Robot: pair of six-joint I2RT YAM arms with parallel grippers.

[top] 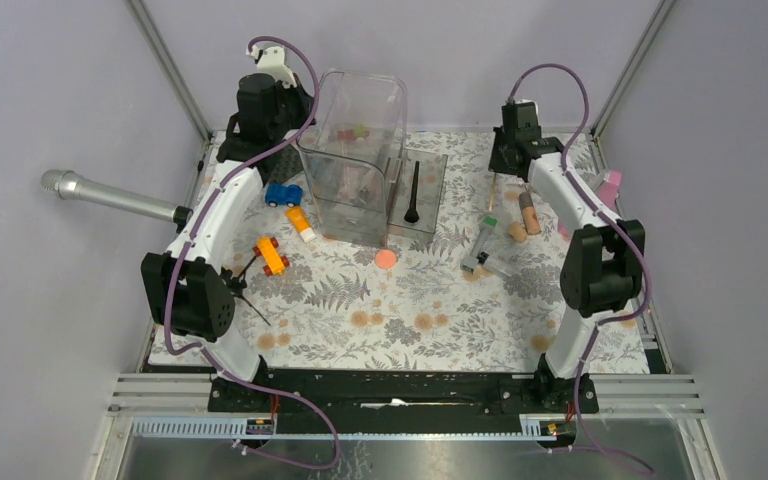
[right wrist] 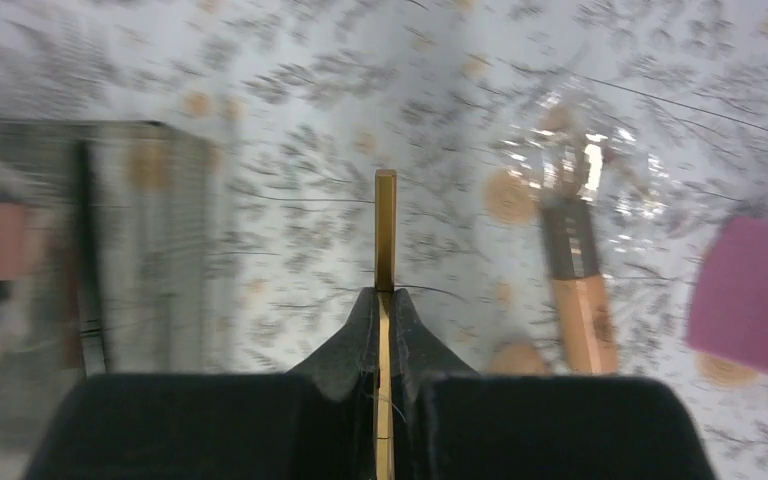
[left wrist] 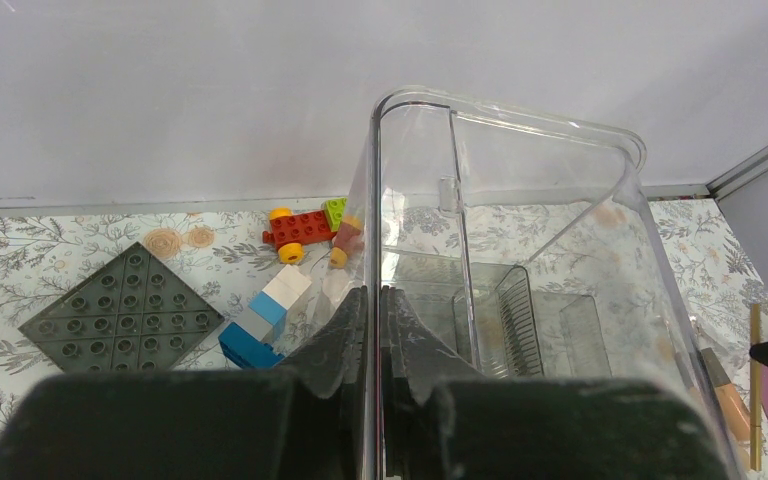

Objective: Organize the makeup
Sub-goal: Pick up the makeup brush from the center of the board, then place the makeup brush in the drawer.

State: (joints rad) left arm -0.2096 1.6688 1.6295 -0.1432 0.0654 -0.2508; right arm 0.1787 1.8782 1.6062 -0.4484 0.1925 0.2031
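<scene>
Both my grippers are pinching: the left one the wall of the clear bin, the right one a slim gold stick.

My left arm reaches to the back of the worktop (top: 410,310), where my left gripper (left wrist: 372,300) is pressed onto the near wall of the clear bin (left wrist: 520,130). A coral disc (top: 386,258) lies just in front of the bin, and a grey tube (top: 481,243) lies further right. My right arm stretches to the far right, its wrist pointing down. There my right gripper (right wrist: 385,305) nips the gold stick (right wrist: 385,220), which juts out past the fingertips. A tan-handled brush (right wrist: 580,300) lies just to its right.
</scene>
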